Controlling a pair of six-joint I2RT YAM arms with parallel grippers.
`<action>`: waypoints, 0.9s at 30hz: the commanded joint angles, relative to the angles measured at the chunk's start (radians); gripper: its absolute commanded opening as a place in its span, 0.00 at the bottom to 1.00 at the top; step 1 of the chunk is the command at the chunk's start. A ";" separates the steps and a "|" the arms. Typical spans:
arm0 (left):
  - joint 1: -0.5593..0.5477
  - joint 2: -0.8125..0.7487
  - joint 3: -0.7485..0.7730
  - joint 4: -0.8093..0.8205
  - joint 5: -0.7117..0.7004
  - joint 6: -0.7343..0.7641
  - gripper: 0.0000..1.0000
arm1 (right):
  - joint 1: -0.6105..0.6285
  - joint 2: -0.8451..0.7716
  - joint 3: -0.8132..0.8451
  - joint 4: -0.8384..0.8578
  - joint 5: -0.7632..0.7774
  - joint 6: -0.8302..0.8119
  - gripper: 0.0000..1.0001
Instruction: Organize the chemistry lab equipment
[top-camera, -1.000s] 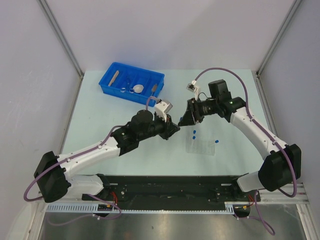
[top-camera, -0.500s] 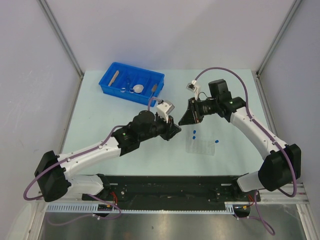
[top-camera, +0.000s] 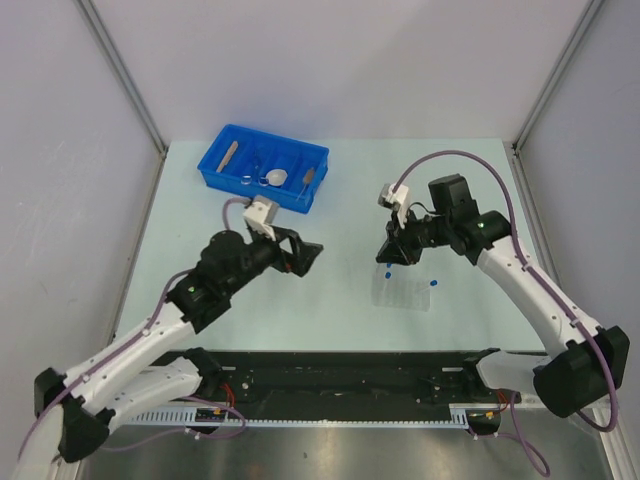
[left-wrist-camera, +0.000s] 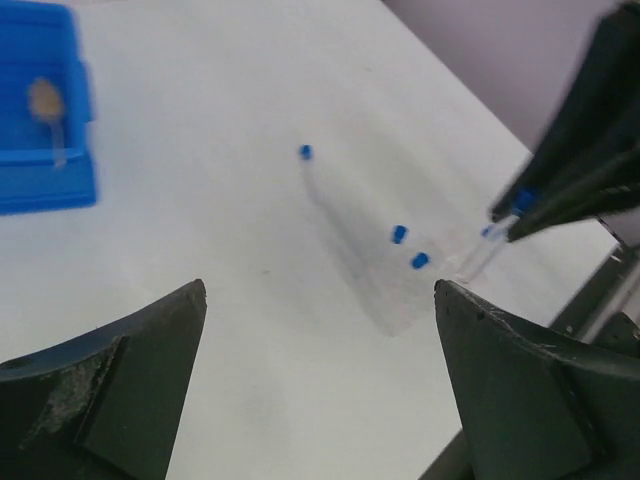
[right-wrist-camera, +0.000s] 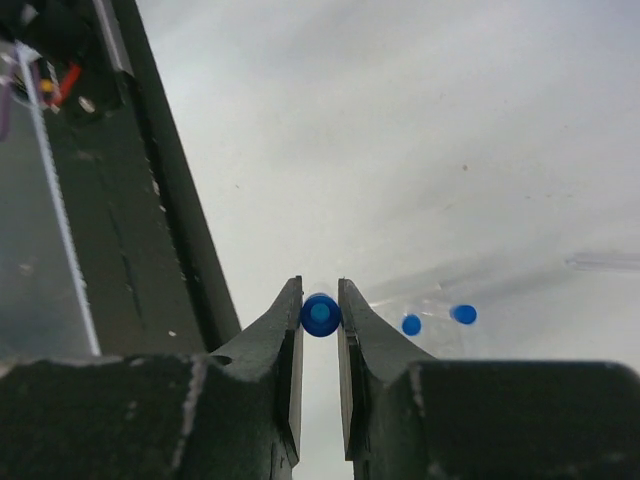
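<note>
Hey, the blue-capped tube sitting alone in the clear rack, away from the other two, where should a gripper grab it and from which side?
Take the lone tube at its capped top end, coming straight down from above. It seems to stand upright in the clear rack, so the rack shields its body and only the top is free; no neighbouring tube crowds it.

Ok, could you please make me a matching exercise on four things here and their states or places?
1 left end effector
2 right end effector
3 small white round dish
4 clear plastic tube rack

a in the large blue plastic bin
b open and empty
c standing on the table
d shut on a blue-capped clear tube

Pairs: 1-b, 2-d, 3-a, 4-c
</note>
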 joint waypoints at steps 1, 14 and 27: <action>0.143 -0.113 -0.045 -0.103 0.061 -0.020 1.00 | 0.025 -0.053 -0.071 -0.045 0.123 -0.203 0.06; 0.205 -0.167 -0.138 -0.116 0.108 -0.066 1.00 | 0.071 -0.059 -0.252 0.144 0.249 -0.210 0.08; 0.206 -0.146 -0.147 -0.108 0.104 -0.067 1.00 | 0.094 -0.014 -0.323 0.264 0.235 -0.173 0.08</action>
